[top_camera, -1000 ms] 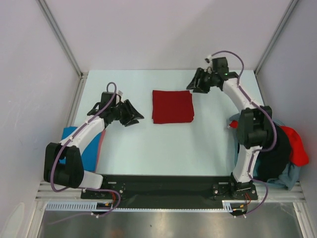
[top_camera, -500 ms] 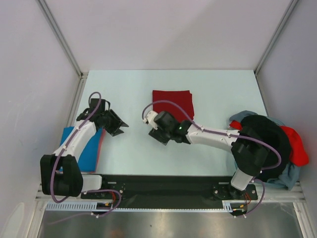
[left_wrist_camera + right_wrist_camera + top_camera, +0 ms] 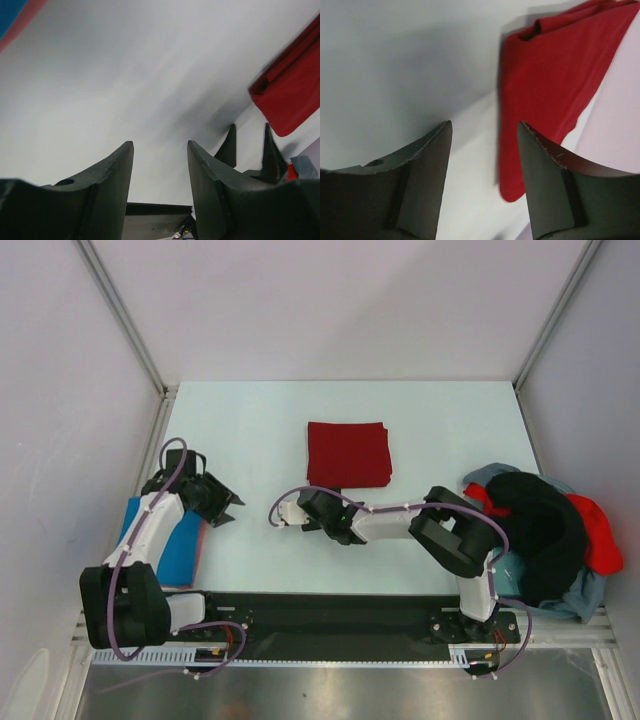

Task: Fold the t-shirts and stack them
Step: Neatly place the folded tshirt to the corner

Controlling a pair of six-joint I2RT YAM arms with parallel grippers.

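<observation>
Top external: folded red shirt [image 3: 348, 453] lies centre, toward the far edge. Left gripper [image 3: 160, 142] and right gripper [image 3: 484, 122] stand spread, empty. Advise pinching all layers at both near corners and lifting level.

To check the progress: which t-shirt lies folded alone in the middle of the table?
The dark red t-shirt, a flat square. The blue t-shirt lies at the left edge, and the rest form a heap at the right edge.
</observation>
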